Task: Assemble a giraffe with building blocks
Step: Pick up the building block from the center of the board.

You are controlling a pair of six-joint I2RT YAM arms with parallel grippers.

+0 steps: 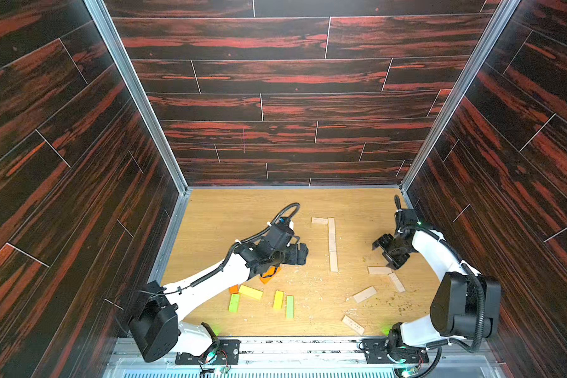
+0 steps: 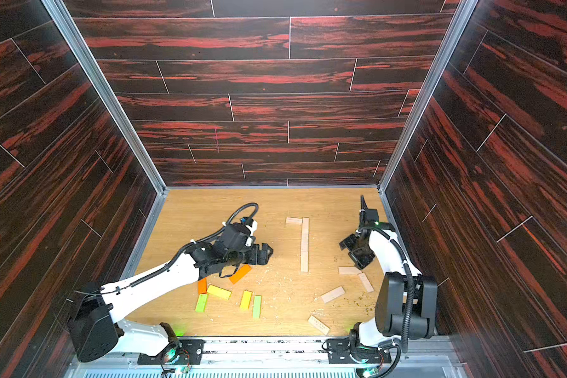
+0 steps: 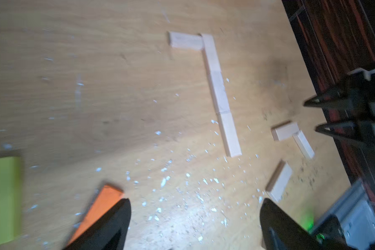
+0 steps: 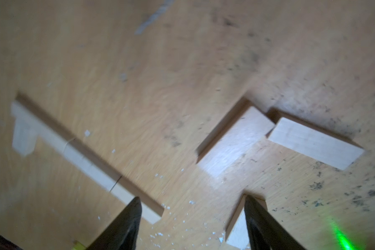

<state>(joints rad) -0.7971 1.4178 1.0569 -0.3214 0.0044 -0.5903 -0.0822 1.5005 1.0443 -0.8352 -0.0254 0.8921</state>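
Three pale building blocks lie end to end in a line (image 1: 332, 243) (image 2: 304, 243), and a short pale one (image 1: 319, 220) joins its far end at a right angle. Loose pale blocks (image 1: 379, 270) (image 4: 236, 138) lie right of the line. Coloured blocks, green (image 1: 234, 302), yellow (image 1: 250, 292) and orange (image 3: 104, 201), lie near the front left. My left gripper (image 1: 303, 253) (image 3: 196, 202) hovers open left of the line, nothing between its fingers. My right gripper (image 1: 385, 253) (image 4: 192, 198) hangs open above the loose pale blocks, holding nothing.
Dark wood-patterned walls (image 1: 79, 196) enclose the table on three sides. Pale chips and dark specks (image 3: 167, 179) litter the tabletop. One pale block (image 1: 353, 325) lies near the front edge by the right arm's base (image 1: 396, 353).
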